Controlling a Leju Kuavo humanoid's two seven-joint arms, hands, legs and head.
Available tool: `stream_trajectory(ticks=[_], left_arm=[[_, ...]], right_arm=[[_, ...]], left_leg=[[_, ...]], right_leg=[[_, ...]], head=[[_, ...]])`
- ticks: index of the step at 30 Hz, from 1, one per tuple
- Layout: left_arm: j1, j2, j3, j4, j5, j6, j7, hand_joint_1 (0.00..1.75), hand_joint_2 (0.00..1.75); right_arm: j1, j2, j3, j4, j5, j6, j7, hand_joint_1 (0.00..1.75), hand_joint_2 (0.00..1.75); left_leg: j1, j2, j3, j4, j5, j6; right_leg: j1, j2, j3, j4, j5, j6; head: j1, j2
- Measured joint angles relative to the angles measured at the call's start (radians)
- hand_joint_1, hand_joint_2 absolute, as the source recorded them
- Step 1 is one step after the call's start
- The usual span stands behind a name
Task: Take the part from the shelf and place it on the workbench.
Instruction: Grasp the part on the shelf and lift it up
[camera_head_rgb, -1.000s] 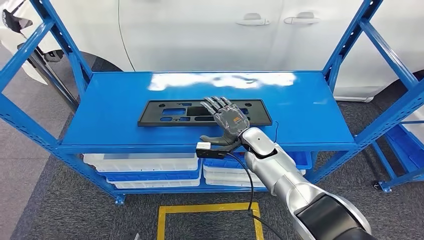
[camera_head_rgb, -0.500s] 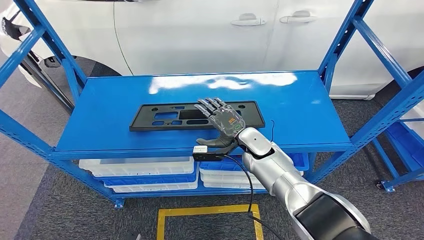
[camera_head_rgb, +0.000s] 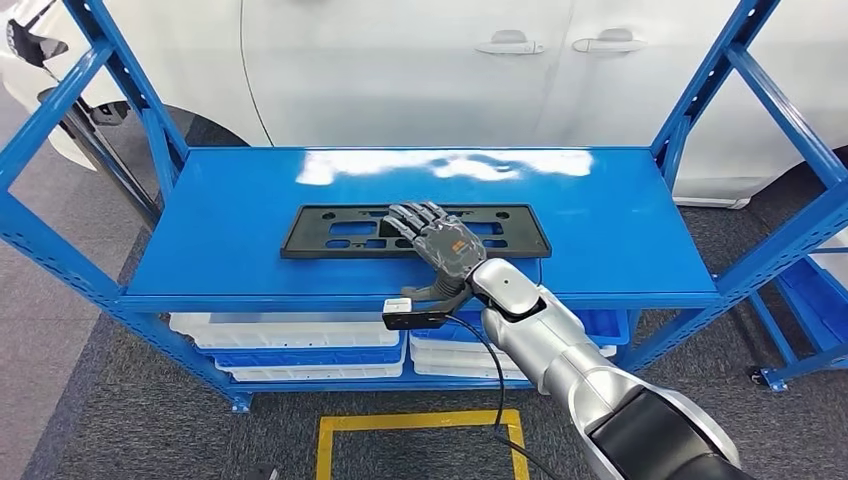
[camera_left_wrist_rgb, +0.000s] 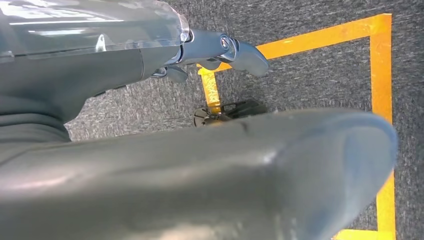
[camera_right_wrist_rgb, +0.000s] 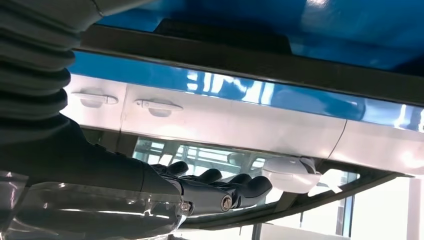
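Observation:
The part (camera_head_rgb: 330, 232) is a long flat black plastic frame with cut-outs, lying across the middle of the blue shelf (camera_head_rgb: 220, 200). My right hand (camera_head_rgb: 440, 245) stretches flat over the part's middle, fingers (camera_head_rgb: 412, 214) spread above it and the thumb down at the shelf's front edge. It holds nothing. In the right wrist view the part (camera_right_wrist_rgb: 250, 62) is a dark band on the shelf (camera_right_wrist_rgb: 225, 85), and the fingers (camera_right_wrist_rgb: 220, 182) reach out straight. My left hand (camera_left_wrist_rgb: 225, 50) hangs over the floor, thumb and fingers apart, with nothing in it.
Blue uprights (camera_head_rgb: 40, 250) frame the shelf on both sides. White and blue bins (camera_head_rgb: 290, 335) are stacked on the lower level. A white car (camera_head_rgb: 400, 60) stands close behind. Yellow tape (camera_head_rgb: 420, 420) marks the grey floor in front, and a black cable (camera_head_rgb: 495, 370) hangs from my right wrist.
The view swayed left and back. My right hand has slid a little left and lower over the part. The part has not moved on the shelf.

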Motion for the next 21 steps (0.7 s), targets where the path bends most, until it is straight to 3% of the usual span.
stream_trajectory(ticks=[2,5,7,8,10,11,12,13,15,17,21], left_arm=[[-0.001,0.000,0.001,0.000,0.000,0.000,0.000,0.00,0.00],[0.000,0.000,0.004,0.000,-0.001,0.000,0.000,0.00,0.00],[0.000,0.000,0.006,0.000,-0.003,0.001,-0.001,0.00,0.00],[-0.001,0.000,0.007,0.000,-0.005,0.001,-0.001,0.00,0.00],[-0.001,0.000,0.007,0.000,-0.010,0.001,0.000,0.00,0.00],[-0.001,0.000,0.007,0.000,-0.013,0.000,0.000,0.00,0.00],[-0.001,0.000,0.007,0.000,-0.016,0.000,0.000,0.00,0.00],[-0.001,0.000,0.007,0.000,-0.018,-0.001,0.001,0.00,0.00],[-0.003,0.000,0.007,0.000,-0.021,-0.002,0.001,0.00,0.00],[-0.008,0.000,0.007,0.000,-0.025,-0.003,0.000,0.00,0.00],[-0.009,-0.003,0.007,0.000,-0.035,-0.004,0.003,0.00,0.00]], right_arm=[[-0.003,0.000,0.000,0.000,0.000,0.000,0.001,0.00,1.75],[-0.007,0.000,0.008,0.000,0.029,-0.002,0.023,0.00,1.75],[-0.016,0.000,0.026,0.001,0.069,0.001,0.053,0.00,1.75],[-0.023,0.001,0.040,0.004,0.088,0.010,0.068,0.00,1.75],[-0.040,0.005,0.070,0.021,0.123,0.045,0.101,0.00,1.75],[-0.047,0.008,0.085,0.033,0.138,0.066,0.117,0.00,1.75],[-0.054,0.011,0.098,0.048,0.152,0.087,0.131,0.00,1.75],[-0.062,0.016,0.110,0.062,0.164,0.107,0.145,0.00,1.75],[-0.084,0.029,0.131,0.094,0.183,0.145,0.176,0.00,1.75],[-0.109,0.041,0.148,0.124,0.197,0.178,0.212,0.00,1.75],[-0.142,0.055,0.170,0.174,0.212,0.239,0.257,0.00,1.75]], left_leg=[[-0.004,-0.001,-0.001,0.005,-0.005,-0.008],[-0.006,-0.001,-0.003,0.007,-0.009,-0.023],[-0.004,0.000,-0.014,0.034,-0.030,-0.035],[-0.002,0.001,-0.033,0.076,-0.055,-0.041],[0.001,0.001,-0.096,0.211,-0.119,-0.050],[0.002,0.001,-0.127,0.271,-0.139,-0.053],[0.002,0.001,-0.144,0.301,-0.142,-0.055],[0.002,0.001,-0.140,0.289,-0.123,-0.055],[0.002,0.002,-0.079,0.156,-0.050,-0.049],[-0.002,0.002,-0.020,0.034,-0.007,-0.037],[-0.004,-0.001,-0.008,0.005,-0.002,-0.014]], right_leg=[[0.003,0.000,0.053,-0.110,0.036,-0.008],[0.006,0.002,0.061,-0.129,0.038,-0.022],[0.002,0.001,0.063,-0.134,0.041,-0.033],[0.000,0.001,0.064,-0.136,0.042,-0.037],[0.000,0.000,0.065,-0.136,0.041,-0.042],[0.001,0.000,0.065,-0.135,0.041,-0.043],[0.001,0.000,0.065,-0.135,0.040,-0.043],[0.001,0.000,0.065,-0.134,0.039,-0.043],[0.001,0.002,0.067,-0.133,0.037,-0.040],[0.004,0.003,0.067,-0.131,0.035,-0.033],[0.005,0.003,0.065,-0.126,0.030,-0.011]], head=[[0.000,0.000],[0.000,0.000],[0.000,0.000],[0.000,0.000],[0.000,0.000],[0.000,0.000],[0.000,0.000],[0.000,0.000],[0.000,0.000],[0.000,0.000],[0.000,0.000]])
